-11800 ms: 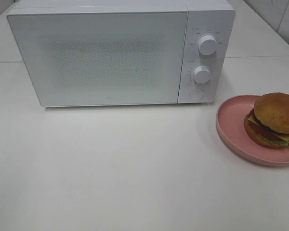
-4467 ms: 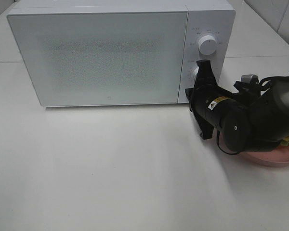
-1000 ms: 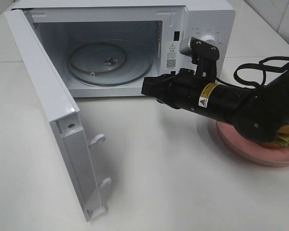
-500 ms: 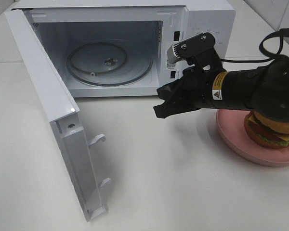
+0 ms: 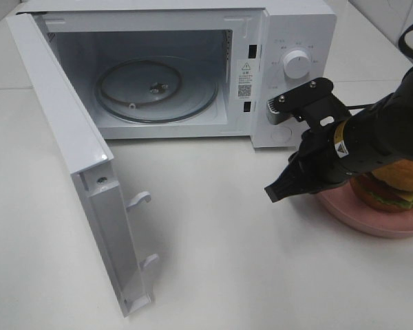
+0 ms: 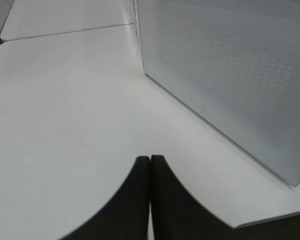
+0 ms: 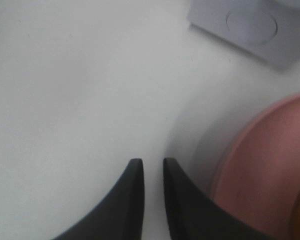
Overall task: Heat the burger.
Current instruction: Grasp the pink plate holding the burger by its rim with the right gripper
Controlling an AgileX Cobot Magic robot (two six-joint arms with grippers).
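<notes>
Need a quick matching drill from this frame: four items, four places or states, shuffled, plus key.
Items:
1. microwave door
2. burger
3. glass turntable
4. left gripper

Places or states:
A. on the pink plate
B. shut, nothing held
C. swung open
D. inside the microwave

Pairs: 1-C, 2-A, 3-D, 4-B

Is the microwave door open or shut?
Open. The door stands swung out wide, and the glass turntable inside the microwave is in plain view.
</notes>
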